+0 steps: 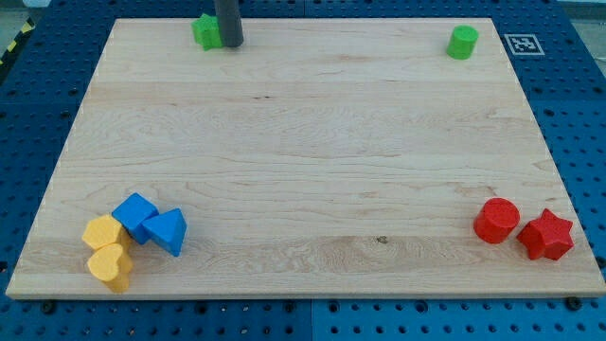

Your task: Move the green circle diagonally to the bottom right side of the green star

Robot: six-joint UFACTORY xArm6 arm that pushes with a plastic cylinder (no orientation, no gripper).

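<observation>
The green star (205, 31) lies at the view's top edge of the wooden board, left of centre, partly hidden by the rod. My tip (230, 44) rests on the board just right of the star, touching or nearly touching it. The green circle (463, 42), a short cylinder, stands far to the view's right near the top right corner, well apart from the tip and the star.
A blue cube (135, 216), a blue triangle (168, 231) and two yellow blocks (102, 232) (111, 267) cluster at the bottom left. A red cylinder (496, 220) and a red star (545, 236) sit at the bottom right. The board edge (303, 299) runs along the bottom.
</observation>
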